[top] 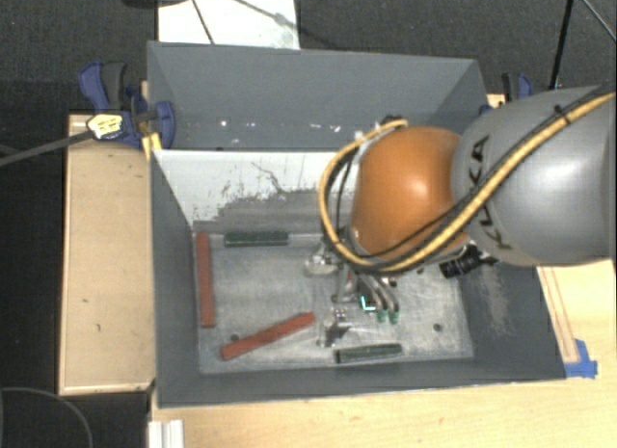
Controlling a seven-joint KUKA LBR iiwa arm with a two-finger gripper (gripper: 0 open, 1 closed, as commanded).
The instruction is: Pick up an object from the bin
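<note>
Hand hangs low just beside the near dark green stick, down where flat things lie; I cannot tell its opening.

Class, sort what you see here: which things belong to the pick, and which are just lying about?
Belonging to the job:
pincer
bin
front dark stick, nearest the pincer
slanted red stick, next nearest

Probably just lying about:
left red stick, by the left wall
back dark stick
</note>
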